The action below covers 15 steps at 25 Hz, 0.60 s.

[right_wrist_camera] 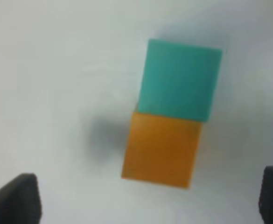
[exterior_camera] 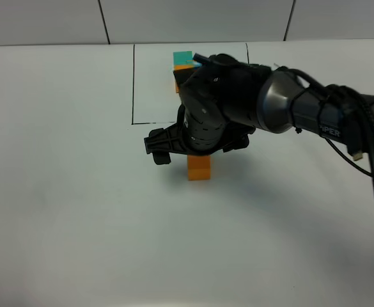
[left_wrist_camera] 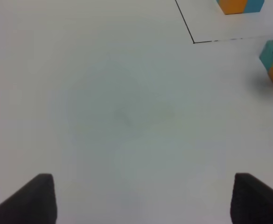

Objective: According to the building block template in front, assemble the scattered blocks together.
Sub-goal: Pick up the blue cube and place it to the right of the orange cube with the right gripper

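**Right hand poised over the teal-orange pair, blue cube out of sight**

Exterior high view: the right arm point(exterior_camera: 289, 105) stretches across the middle of the tabletop point(exterior_camera: 59, 211). The right hand point(exterior_camera: 196, 146) points straight down over the scattered blocks. Only the orange cube point(exterior_camera: 199, 167) shows, on the side toward the near edge; the arm covers whatever lies behind it. The building block template point(exterior_camera: 185, 62) sits inside its black frame point(exterior_camera: 133, 83) close to the far edge, at mid width, apart from the loose cubes. The left arm is not in this view.

Left wrist view: the left hand point(left_wrist_camera: 143, 186) is spread wide over bare tabletop, with nothing between its fingers. The teal cube point(left_wrist_camera: 268, 53) and the orange one lie just outside the frame's corner, well apart from this hand.

Right wrist view: the teal and orange cubes lie face to face, touching, as a two-cube bar. The right hand's fingers point(right_wrist_camera: 15, 200) stand spread, clear of both cubes and gripping nothing. The bar's long axis runs across the line between the fingertips, and its orange end is the nearer to them.

By the template, the L probably lacks only the blue cube, set beside the orange one. No view shows the loose blue cube, so which way it lies from either hand cannot be told.
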### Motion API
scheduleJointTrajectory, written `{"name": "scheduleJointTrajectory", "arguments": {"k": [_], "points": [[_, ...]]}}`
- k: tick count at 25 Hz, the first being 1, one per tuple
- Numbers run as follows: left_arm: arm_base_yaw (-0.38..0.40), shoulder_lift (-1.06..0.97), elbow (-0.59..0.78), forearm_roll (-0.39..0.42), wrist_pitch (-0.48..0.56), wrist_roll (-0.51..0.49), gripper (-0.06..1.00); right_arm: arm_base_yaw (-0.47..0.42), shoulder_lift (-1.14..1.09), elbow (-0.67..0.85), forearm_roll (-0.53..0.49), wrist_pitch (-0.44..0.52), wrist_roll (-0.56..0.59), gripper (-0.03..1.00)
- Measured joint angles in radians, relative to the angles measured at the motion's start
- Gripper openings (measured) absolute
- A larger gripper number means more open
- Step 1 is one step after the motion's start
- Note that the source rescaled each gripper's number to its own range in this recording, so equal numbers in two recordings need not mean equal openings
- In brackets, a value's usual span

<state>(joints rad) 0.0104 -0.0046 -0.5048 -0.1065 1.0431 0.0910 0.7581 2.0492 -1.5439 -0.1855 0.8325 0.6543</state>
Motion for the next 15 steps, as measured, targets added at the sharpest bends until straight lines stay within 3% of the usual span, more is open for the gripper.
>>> {"name": "scheduleJointTrajectory", "arguments": {"k": [7, 11, 15], "points": [[0.000, 0.000, 0.000, 0.000, 0.000, 0.000, 0.69, -0.146, -0.118, 0.078, 0.000, 0.123, -0.167, 0.93], [0.000, 0.000, 0.000, 0.000, 0.000, 0.000, 0.69, -0.267, -0.191, 0.170, -0.001, 0.122, -0.262, 0.93], [0.000, 0.000, 0.000, 0.000, 0.000, 0.000, 0.69, -0.406, -0.227, 0.213, 0.041, 0.058, -0.352, 0.93]]}}
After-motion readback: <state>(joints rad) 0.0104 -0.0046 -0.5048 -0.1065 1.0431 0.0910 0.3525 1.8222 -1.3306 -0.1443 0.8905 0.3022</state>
